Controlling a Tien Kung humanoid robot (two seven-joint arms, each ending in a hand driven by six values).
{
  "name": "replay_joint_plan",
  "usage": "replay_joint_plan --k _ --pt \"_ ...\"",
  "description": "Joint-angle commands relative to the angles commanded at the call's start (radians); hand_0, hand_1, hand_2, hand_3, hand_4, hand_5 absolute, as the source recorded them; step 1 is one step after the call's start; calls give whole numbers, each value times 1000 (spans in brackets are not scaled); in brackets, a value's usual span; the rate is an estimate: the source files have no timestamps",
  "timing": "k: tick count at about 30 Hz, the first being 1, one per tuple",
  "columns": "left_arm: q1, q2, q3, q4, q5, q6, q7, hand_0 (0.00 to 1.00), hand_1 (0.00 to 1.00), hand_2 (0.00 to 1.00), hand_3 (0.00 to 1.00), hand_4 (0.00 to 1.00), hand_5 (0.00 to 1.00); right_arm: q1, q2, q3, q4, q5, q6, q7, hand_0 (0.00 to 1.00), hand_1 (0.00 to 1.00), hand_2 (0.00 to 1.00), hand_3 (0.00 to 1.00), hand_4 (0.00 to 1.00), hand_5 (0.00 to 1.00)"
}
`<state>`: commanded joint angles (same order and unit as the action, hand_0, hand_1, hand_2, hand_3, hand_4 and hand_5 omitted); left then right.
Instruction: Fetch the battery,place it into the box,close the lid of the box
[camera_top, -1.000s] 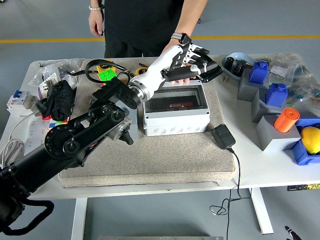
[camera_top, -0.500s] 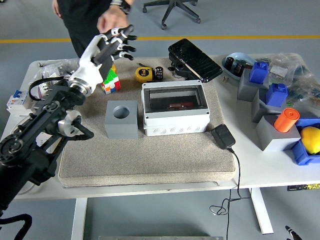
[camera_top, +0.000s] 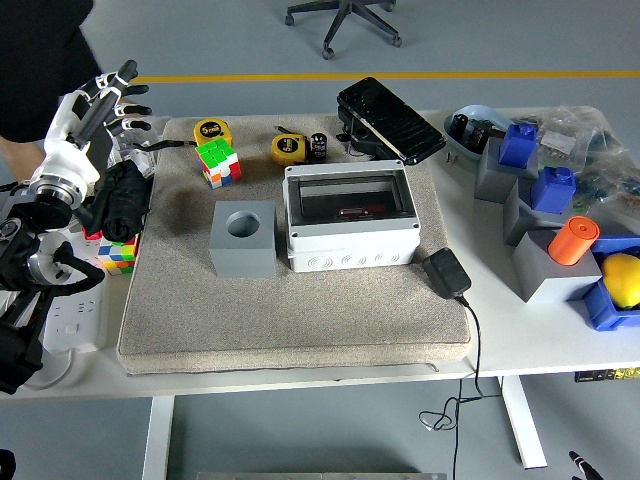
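The grey box stands in the middle of the beige mat. A black slab lies tilted behind it. A dark, flat thing lies inside the box; I cannot tell what it is. A small black cylinder stands just behind the box's left corner. My left hand is up at the table's far left, well away from the box, with its fingers spread and nothing in them. My right arm is out of the picture.
A grey block with a round hole sits left of the box. Two yellow tape measures and a colour cube lie behind it. A black adapter and its cable lie right of the box. Bins crowd the right. A person stands at top left.
My left arm has swung from over the black slab far to the left edge of the table. The person has walked from the middle to the top left.
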<state>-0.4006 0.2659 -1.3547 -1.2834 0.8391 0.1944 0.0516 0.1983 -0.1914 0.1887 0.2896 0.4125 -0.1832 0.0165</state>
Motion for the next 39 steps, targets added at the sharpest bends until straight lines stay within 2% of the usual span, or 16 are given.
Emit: replay_joint_plan --k 12,18,39 --pt "32 15 -118 -7 23 -5 15 281 418 503 538 981 430 -2 -3 0 -1 2 7 -7 701 678 671 583 960 504" --pt "41 11 -157 -8 31 -7 22 282 419 505 539 978 426 -3 1 5 -1 -2 11 -4 702 679 673 583 960 506" --pt "43 15 -183 -19 39 -10 29 283 423 507 540 974 427 1 2 13 -1 -5 9 -4 702 678 673 585 961 507"
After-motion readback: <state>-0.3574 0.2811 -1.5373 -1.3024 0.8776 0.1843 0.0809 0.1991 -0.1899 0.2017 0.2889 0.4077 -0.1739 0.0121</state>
